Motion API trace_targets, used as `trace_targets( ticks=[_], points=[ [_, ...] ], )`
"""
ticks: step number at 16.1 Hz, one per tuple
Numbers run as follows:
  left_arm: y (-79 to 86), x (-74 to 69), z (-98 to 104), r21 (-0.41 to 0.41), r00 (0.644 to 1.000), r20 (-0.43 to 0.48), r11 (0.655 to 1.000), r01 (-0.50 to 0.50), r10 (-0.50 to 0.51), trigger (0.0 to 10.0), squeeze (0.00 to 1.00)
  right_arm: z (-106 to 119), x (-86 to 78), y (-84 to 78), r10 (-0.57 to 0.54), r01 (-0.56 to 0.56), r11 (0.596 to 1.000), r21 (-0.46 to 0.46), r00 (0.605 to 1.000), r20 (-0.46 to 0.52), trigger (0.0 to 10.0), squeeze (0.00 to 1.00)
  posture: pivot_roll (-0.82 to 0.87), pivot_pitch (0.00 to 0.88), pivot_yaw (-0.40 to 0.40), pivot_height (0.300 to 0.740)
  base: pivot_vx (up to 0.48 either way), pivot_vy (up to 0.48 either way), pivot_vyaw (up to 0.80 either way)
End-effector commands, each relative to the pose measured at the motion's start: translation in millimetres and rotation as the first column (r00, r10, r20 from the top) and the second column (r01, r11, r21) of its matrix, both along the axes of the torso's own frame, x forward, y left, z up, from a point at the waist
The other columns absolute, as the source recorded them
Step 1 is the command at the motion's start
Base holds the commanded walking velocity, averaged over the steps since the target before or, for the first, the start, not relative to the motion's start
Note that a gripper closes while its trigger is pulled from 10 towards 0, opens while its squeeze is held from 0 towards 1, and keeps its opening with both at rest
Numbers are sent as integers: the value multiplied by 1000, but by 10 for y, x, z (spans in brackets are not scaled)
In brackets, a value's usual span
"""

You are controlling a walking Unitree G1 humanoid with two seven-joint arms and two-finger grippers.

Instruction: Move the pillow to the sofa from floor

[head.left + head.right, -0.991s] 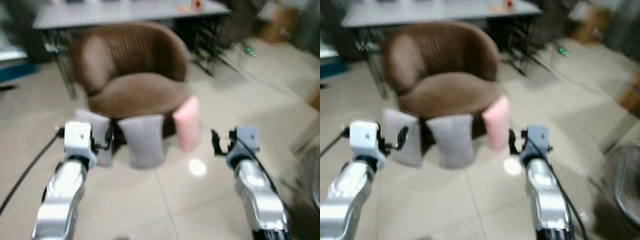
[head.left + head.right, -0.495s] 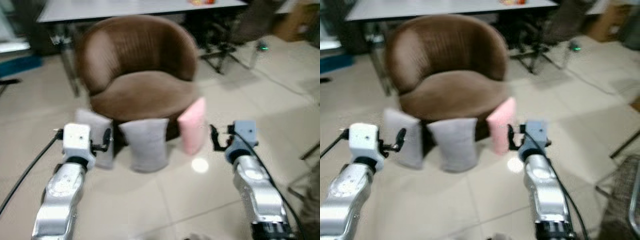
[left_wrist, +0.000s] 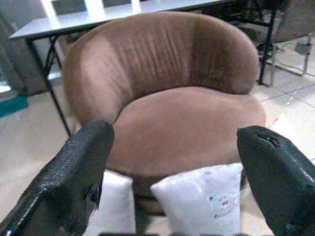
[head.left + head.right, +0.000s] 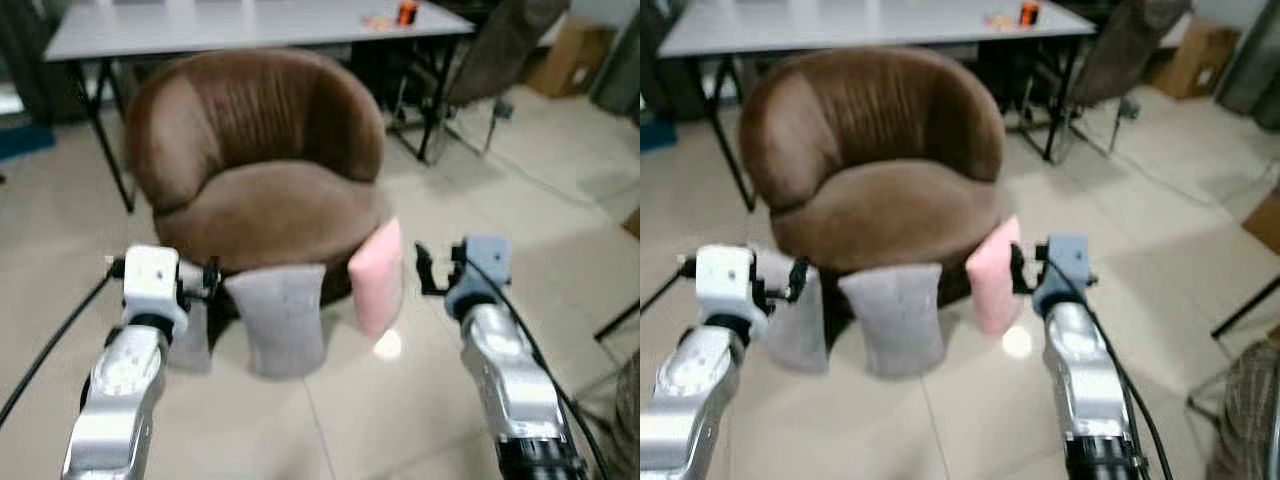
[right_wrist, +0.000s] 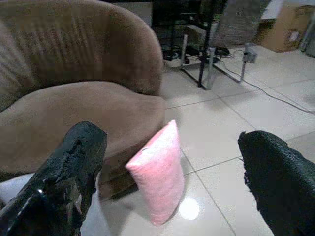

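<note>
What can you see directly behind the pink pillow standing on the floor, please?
The pink pillow leans against the front of the brown sofa chair. The chair's base behind it is covered by the pillow. Two grey pillows stand beside it.

No legible text or labels — pillow point(image 3: 204, 201) mark perhaps a print, unreadable

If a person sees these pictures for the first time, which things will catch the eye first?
First the big brown sofa chair in the middle, in front of a grey table. Next, three pillows standing on the floor against its base: two grey pillows and a pink pillow at the right end. Both grippers, left gripper and right gripper, are open and raised towards them.
</note>
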State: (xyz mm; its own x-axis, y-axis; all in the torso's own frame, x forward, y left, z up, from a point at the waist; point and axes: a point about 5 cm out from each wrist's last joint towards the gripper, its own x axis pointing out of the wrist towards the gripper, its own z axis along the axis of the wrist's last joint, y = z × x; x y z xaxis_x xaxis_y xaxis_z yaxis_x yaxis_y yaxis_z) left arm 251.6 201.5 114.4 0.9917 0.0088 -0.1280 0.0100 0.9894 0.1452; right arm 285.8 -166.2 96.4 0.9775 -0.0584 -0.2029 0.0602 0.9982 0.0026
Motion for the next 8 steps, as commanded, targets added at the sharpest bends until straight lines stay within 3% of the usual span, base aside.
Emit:
trace_targets(
  ticks=[1,8],
  points=[
    [-40,20,13,1,1000,8,1000,15,-15,10000,0,10,1,-57,-10,10,1000,-7,1000,8,10000,0,-58,0,-1,740,371,0,0],
    [-43,-6,15,0,1000,10,1000,18,-18,10000,0,11,31,-42,4,-4,1000,-24,1000,13,10000,0,-45,0,-6,740,372,0,0]
  ],
)
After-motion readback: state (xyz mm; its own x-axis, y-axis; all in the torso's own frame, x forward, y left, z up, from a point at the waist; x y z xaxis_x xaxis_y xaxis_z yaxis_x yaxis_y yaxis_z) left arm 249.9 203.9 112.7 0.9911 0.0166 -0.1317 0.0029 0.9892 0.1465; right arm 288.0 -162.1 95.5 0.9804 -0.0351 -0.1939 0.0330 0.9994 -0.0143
